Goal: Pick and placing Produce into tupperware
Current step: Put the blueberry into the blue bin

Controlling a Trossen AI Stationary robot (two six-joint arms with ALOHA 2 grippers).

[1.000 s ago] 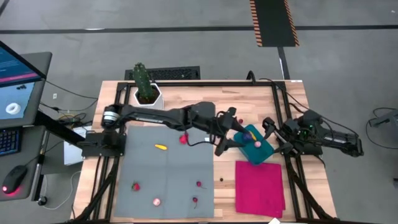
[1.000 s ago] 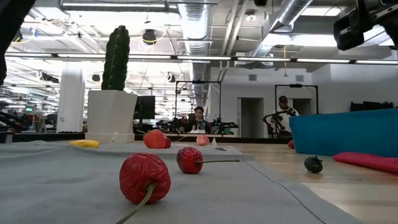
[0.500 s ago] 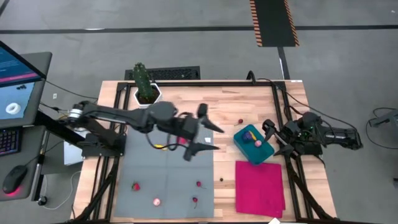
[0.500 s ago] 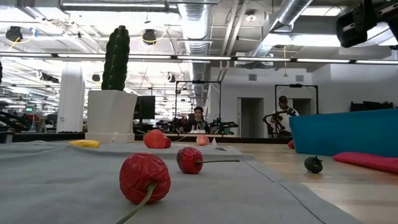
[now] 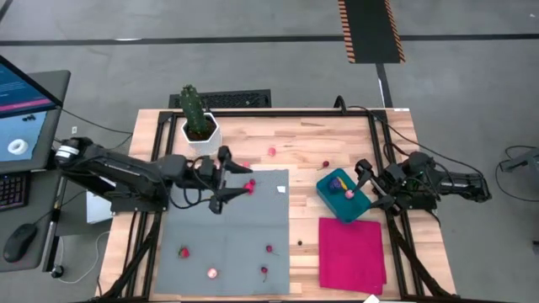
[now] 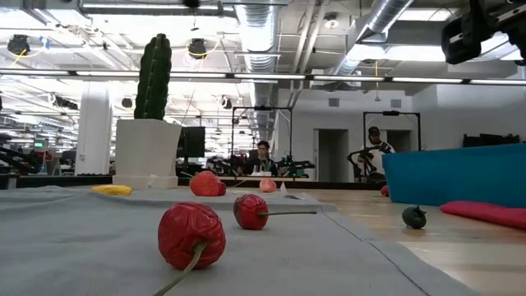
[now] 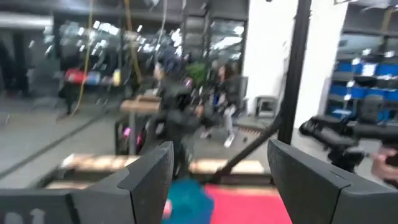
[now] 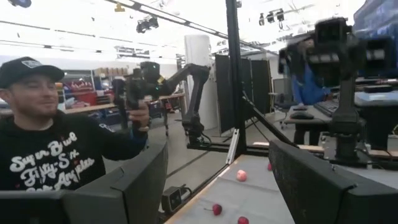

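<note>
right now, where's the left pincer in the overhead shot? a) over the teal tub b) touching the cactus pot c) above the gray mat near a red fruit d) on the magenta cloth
c: the left pincer hangs open over the gray mat, beside a red fruit, far from the teal tub.

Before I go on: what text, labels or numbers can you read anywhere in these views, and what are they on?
"Super Bowl Fifty-S..." on the person's black sweatshirt, right wrist view; the ending is unclear.
Monitor screen beside the table: text too small to read.
Nothing readable on the tupperware, the produce or either arm.

Green cactus (image 5: 192, 106) in white pot (image 5: 200, 132); gray mat (image 5: 226, 231); magenta cloth (image 5: 351, 252).
</note>
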